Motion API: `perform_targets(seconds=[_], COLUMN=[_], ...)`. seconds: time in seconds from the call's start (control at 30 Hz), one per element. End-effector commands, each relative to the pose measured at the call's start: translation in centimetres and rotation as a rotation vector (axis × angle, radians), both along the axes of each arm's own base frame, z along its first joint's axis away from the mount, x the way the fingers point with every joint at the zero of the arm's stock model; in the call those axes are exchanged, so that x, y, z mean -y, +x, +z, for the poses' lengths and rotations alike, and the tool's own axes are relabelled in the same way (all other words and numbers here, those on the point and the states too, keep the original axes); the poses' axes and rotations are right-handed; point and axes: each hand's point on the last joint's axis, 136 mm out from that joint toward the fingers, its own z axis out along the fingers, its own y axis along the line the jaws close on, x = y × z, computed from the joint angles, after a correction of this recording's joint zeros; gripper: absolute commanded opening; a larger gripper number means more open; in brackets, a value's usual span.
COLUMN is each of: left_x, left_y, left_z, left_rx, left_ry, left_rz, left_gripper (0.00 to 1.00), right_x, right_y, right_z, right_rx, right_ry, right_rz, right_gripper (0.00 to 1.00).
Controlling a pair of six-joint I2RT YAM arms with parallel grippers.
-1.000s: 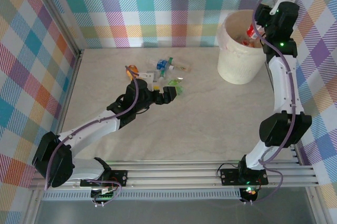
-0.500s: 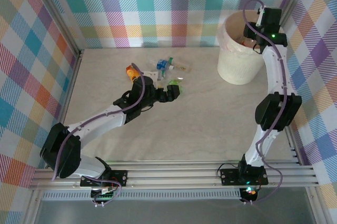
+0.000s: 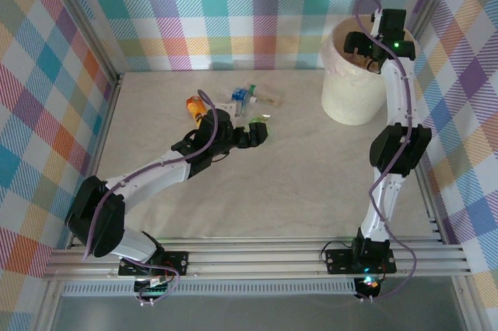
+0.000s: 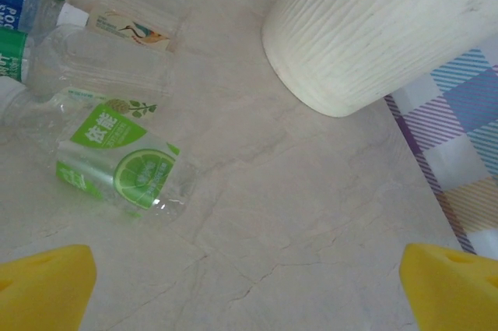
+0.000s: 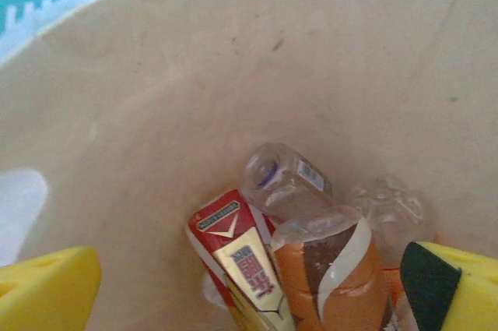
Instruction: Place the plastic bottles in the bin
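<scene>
Right gripper [image 5: 249,290] hangs spread, empty, over bottles [image 5: 288,179] in the far-right bin [image 5: 233,66]; left gripper [image 4: 249,288], also spread, faces the lime-label bottle [image 4: 124,163]

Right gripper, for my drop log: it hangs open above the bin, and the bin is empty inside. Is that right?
Not quite. The right gripper does hang open above the bin, but the bin is not empty: the right wrist view shows a red and gold carton, an orange bottle and a clear bottle lying at its bottom.
</scene>
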Motion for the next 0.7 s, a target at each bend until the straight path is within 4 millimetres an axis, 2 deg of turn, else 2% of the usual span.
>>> perform_targets(seconds=[0.0,0.13,0.37,0.67], left_x=[-1.0,-1.8,-3.7,-8.3], left_y=[0.5,0.4,1.5,1.7], left_z=[0.6,-0.1,-0.4,-1.2], left_rx=[0.0,-0.011,-0.008,-0.028], left_ry=[0.005,0.036,0.078,0.147], left_rz=[0.054,0.087,0.186,0.401], left_gripper=[1.0,1.0,1.0,1.0], right_x=[-0.7,-1.3,-2.3,-4.2], right_y=[-0.8,-2.0,-4.9,-9.7], right_z=[3.2,4.1,6.0,9.3], right_rx=[0.058,0.056,0.073,0.194], right_ry=[0.062,0.088,0.082,0.121], right_rz=[0.005,0.014,0.035,0.094], right_gripper=[1.0,1.0,1.0,1.0])
